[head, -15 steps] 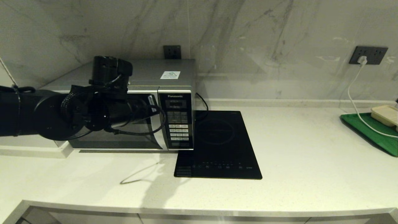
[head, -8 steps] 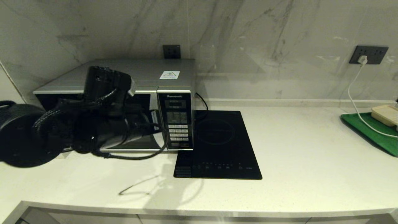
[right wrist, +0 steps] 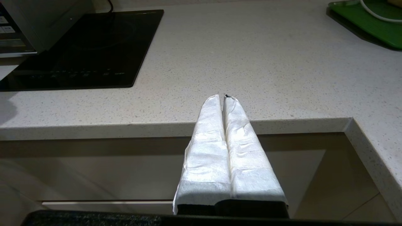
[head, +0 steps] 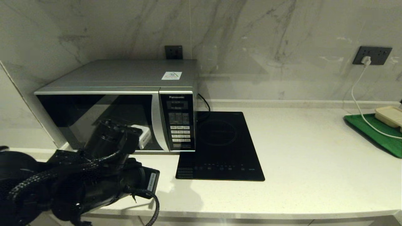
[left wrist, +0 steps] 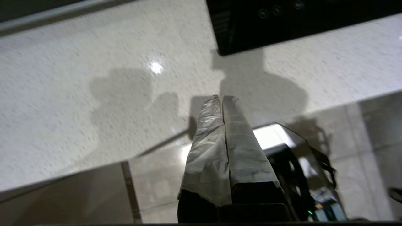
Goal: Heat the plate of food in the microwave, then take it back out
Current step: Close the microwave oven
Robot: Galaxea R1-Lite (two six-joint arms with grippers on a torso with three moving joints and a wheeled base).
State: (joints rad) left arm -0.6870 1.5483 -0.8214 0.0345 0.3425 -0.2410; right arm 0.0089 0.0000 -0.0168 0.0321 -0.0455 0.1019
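The silver Panasonic microwave (head: 125, 78) stands at the back left of the counter with its dark glass door closed; its corner also shows in the right wrist view (right wrist: 28, 28). The lilac plate of food is out of view in every frame. My left arm (head: 94, 185) hangs low at the counter's front left edge, below the microwave. In the left wrist view my left gripper (left wrist: 222, 98) is shut and holds nothing, over the counter's front lip. My right gripper (right wrist: 223, 96) is also shut and empty, just off the front edge, right of the hob.
A flat black induction hob (head: 220, 147) lies beside the microwave on the white counter (head: 314, 163). At the far right a green tray (head: 377, 138) carries a beige lidded box (head: 389, 115), and a white cable (head: 356, 100) runs to a wall socket.
My left arm has dropped from in front of the microwave door down to the counter's front left edge. The door now shows for the most part and is closed.
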